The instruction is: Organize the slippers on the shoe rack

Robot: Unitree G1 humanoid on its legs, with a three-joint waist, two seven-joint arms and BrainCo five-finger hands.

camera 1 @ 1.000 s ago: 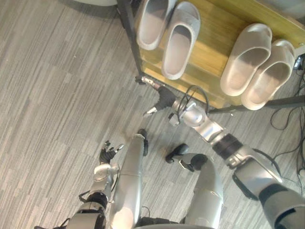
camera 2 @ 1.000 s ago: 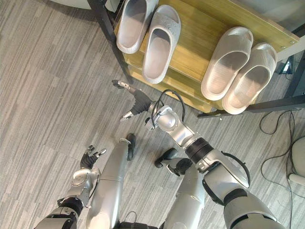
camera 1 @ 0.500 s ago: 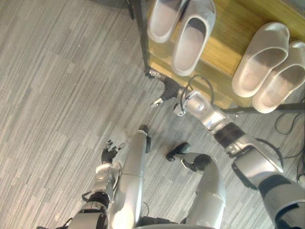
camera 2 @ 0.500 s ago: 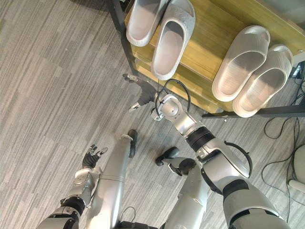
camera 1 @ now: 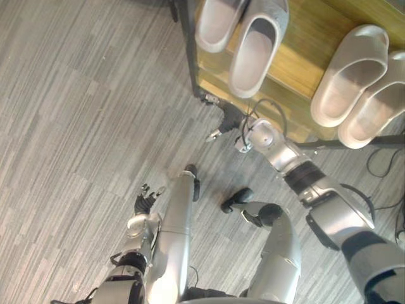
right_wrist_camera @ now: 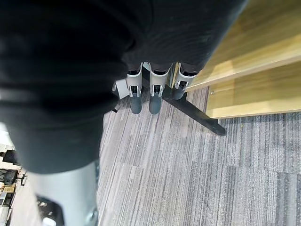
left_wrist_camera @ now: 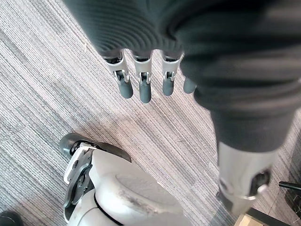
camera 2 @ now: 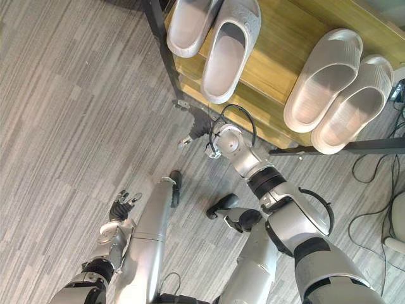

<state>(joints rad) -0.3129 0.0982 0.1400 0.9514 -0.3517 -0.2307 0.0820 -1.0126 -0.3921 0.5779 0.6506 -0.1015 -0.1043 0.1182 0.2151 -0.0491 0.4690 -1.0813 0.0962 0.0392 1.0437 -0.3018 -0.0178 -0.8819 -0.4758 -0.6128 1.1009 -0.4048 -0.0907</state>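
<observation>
Two pairs of pale grey slippers stand on the top wooden shelf (camera 1: pixel 304 28) of the shoe rack: one pair (camera 1: pixel 253 50) at its left end, the other pair (camera 1: pixel 351 76) at its right end. My right hand (camera 1: pixel 226 119) hovers just in front of the rack's front left corner, below the left pair, open and holding nothing. In the right wrist view its straight fingers (right_wrist_camera: pixel 151 100) point at the rack's black bar (right_wrist_camera: pixel 195 114) and wooden shelves (right_wrist_camera: pixel 256 54). My left hand (camera 1: pixel 144 204) hangs low over the carpet, open and empty, with its fingers (left_wrist_camera: pixel 144 88) relaxed.
The rack's black leg (camera 1: pixel 188 57) stands at its left corner, and a lower wooden shelf edge (camera 2: pixel 253 117) juts out beneath the top one. Black cables (camera 2: pixel 370 164) lie on the grey carpet at the right, by a white object (camera 2: pixel 397 221).
The camera has shifted, so the rack sits a little further right. My right hand stays by the rack's front left corner, slightly closer to it. The left hand has not moved.
</observation>
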